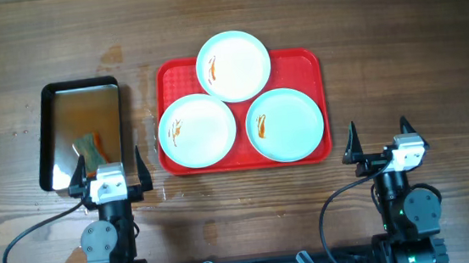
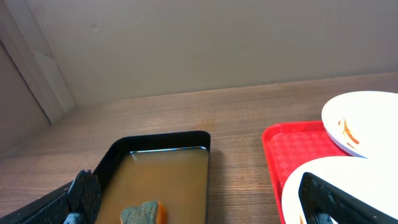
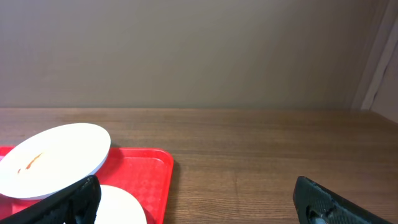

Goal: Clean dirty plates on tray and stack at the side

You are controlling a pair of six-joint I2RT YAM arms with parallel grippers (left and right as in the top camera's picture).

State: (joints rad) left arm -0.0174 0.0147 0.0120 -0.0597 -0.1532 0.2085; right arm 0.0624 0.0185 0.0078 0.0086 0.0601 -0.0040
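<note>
Three pale blue-white round shallow plates (image 1: 233, 65) are listed; where are they located?

Reply: All are seated in the large red rectangular plastic tray (image 1: 306, 64), one at the far edge and two nearer the arms. Orange-red smears are seen on each.

Query: How are the grippers set?

Reply: The left gripper (image 1: 108, 165) is spread wide, off the tray's near left corner. The right gripper (image 1: 379, 134) is spread wide, off the near right corner. Nothing is gripped.

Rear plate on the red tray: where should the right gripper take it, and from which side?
Pinch its right-hand rim, coming in low from the right. The rear plate leans on the tray's far rim, so that edge stands clear of the tray, leaving room for one finger of the open right gripper beneath; probably the easiest hold.
</note>
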